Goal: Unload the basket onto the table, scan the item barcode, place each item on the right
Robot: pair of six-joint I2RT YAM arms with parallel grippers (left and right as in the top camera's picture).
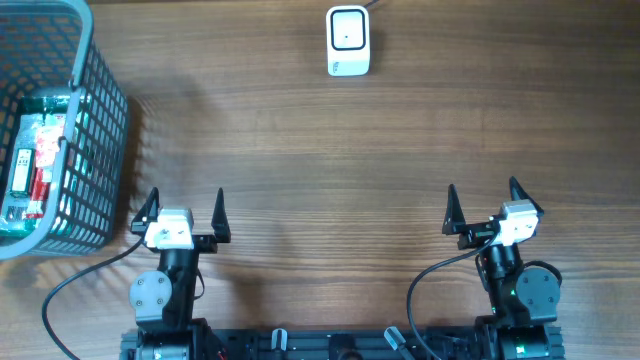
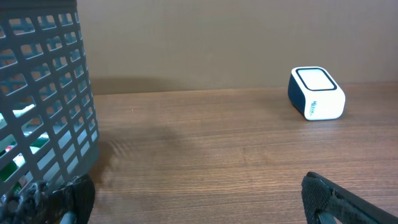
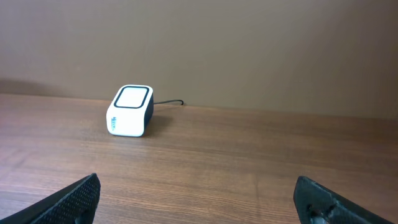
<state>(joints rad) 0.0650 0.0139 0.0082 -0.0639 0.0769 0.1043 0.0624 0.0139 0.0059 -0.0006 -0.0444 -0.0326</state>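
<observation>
Far left on my table [image 1: 320, 170] there's the grey mesh basket [image 1: 100, 150], partly cut off by the edge of the overhead view. The item [image 1: 35, 160] is lying flat in the bottom of it. It's a green pack with a white and red label, and I can't make out a barcode from up here. Just beside the basket's near right corner is my left gripper [image 1: 186, 195], with its fingers spread wide and nothing between them. It isn't touching the basket as far as I can tell. From its wrist cam the basket wall fills the left side, with bits of green showing through the holes. Moving right, the scanner [image 1: 348, 40] sits at the far edge of the table, about in the middle, well away from both arms. It's a little white box with a dark-rimmed window on top, and the right wrist cam shows a thin cable [image 3: 169, 102] coming out the back. Over on the right, my right gripper [image 1: 482, 187] is also spread wide and empty, low over bare wood and pointed toward the scanner. The item and scanner are well apart, at the far left and the middle of the far edge.
</observation>
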